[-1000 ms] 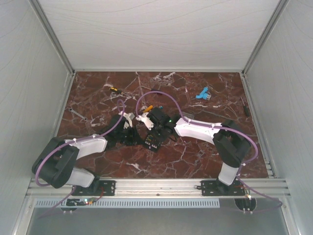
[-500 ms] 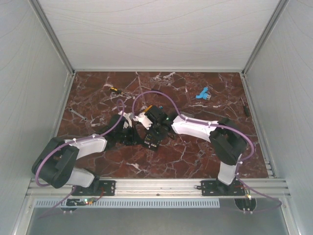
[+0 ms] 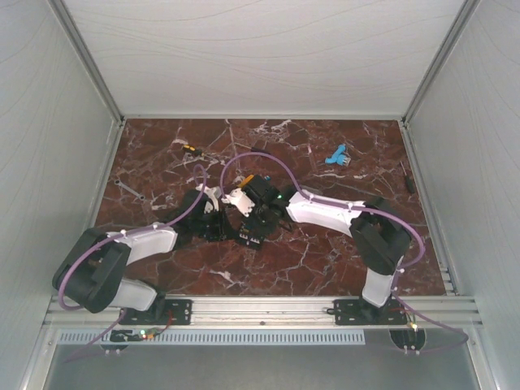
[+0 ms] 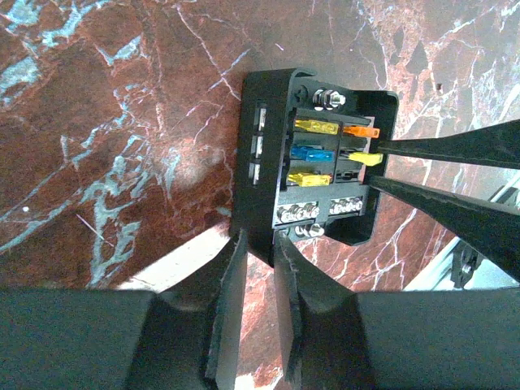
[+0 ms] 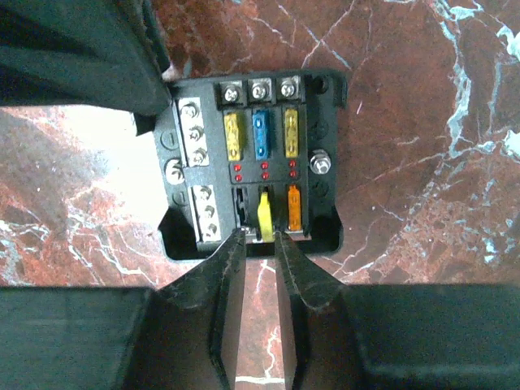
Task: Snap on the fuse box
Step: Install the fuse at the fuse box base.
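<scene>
left wrist: left gripper [image 4: 258, 237] pinches box [image 4: 268, 203] rim, lower centre; a slip may skew box | right wrist: right gripper [image 5: 260, 236] barely parted round yellow fuse [image 5: 265, 211], which looks proud; may snag, pull it | top: box mid-frame on slick-looking red marbled table [image 3: 341, 252], white walls [image 3: 268, 57] around

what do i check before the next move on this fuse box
1. Box braced: the left gripper is clamped on a wall of the fuse box. ok
2. Loose fuse seated: the yellow fuse sits proud of the orange fuse beside it. not ok
3. Grip on that fuse: the right gripper flanks it, but whether it pinches it does not show. cannot tell
4. Slots filled: the slot on the yellow fuse's other side looks empty. not ok
5. Far row of three fuses: level in their slots. ok
</scene>
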